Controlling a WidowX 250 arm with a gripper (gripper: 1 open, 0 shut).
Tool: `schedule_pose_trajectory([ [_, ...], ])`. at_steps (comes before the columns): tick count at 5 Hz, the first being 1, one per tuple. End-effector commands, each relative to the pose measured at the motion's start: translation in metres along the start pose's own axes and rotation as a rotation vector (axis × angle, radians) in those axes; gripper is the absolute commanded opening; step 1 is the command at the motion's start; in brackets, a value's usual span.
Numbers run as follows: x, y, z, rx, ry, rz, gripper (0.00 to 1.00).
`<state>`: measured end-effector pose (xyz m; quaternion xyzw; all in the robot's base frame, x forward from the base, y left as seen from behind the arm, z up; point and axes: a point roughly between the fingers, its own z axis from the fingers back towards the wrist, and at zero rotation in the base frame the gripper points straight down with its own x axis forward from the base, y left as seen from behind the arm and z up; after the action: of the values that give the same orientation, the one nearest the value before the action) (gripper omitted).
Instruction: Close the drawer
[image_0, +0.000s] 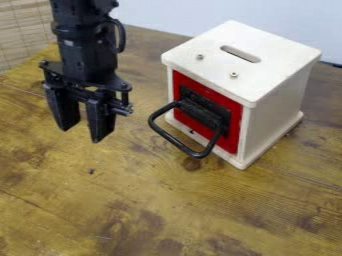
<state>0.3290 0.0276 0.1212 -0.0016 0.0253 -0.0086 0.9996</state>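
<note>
Toward the desk's far right corner, the red square drawer front of a small white cube box appears nearly flush. The black claw, slightly spread and empty, hangs left of the black loop handle; a square, steady push should seat it.

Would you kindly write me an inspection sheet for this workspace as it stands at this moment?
Surface: worn wooden table, scuffed and stained.
Job's things: red square drawer front with black loop handle, set in a white cube box; it looks flush with the box.
Clutter: a small dark speck on the table below the gripper.
Grippers: black gripper hangs left of the handle, apart from it, jaws pointing down, parted, holding nothing.
Cables: dark cable loops beside the arm.
Surroundings: pale wall behind; woven panel at far left.
</note>
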Motion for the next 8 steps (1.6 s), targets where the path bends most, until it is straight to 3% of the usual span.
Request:
schedule_pose_trajectory([
  [1, 0.0071, 0.0081, 0.0147, 0.004, -0.059, 0.022, 1.00],
  [2, 0.0086, 0.0075, 0.0138, -0.003, -0.061, 0.025, 1.00],
  [3, 0.0077, 0.0070, 0.0163, -0.011, -0.055, 0.012, 0.00],
  [6, 0.0071, 0.0090, 0.0212, -0.030, -0.035, -0.009, 0.00],
  [8, 0.0083, 0.0053, 0.0185, -0.007, -0.023, -0.010, 0.00],
])
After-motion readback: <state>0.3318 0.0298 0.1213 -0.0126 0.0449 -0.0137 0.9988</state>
